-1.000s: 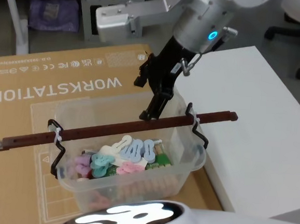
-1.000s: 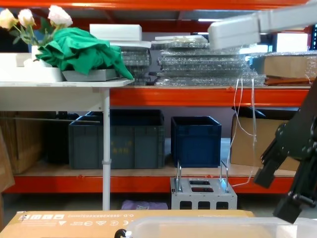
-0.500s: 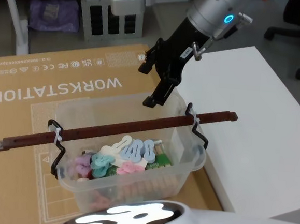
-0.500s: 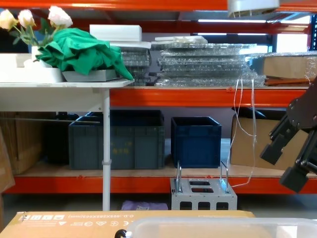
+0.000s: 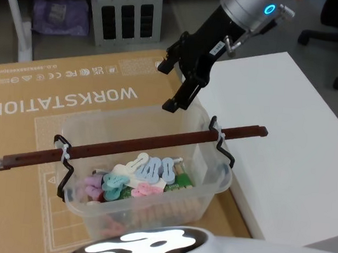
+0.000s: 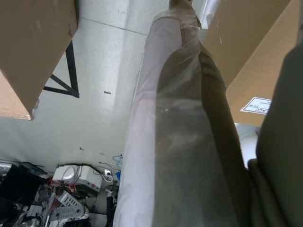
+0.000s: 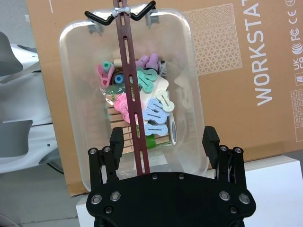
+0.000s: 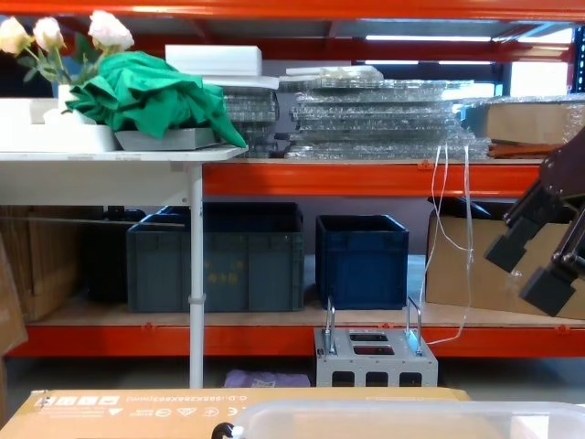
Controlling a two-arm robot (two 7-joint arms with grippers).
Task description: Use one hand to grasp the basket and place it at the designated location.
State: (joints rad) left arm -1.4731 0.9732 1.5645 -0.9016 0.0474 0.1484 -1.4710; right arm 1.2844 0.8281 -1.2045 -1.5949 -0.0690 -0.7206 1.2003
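Nearest the robot, the basket (image 5: 211, 175) sat on the cardboard sheet (image 5: 30, 109), just beside the white table (image 5: 286, 130) on the robot's right. It held a heap of pastel clothes pegs (image 5: 148, 172). Not lifted yet, going by how it lay flat on the cardboard.

The handle bar (image 5: 132, 144) ran left to right across the basket's top, zip-tied at both ends and overhanging the rim on each side.

Beyond the bar, over the basket's far rim and toward its right end, the right tool (image 5: 165, 88) hung in the air, released, nothing between its fingers, not touching bar or tub.

Key relation: the bar lay below the tool and nearer the robot. In the right wrist view the bar passed through the gap with one finger on either side, so the jaws looked set to close across its width. The next move likely needs a drop toward the bar. The right arm was the one at the basket.
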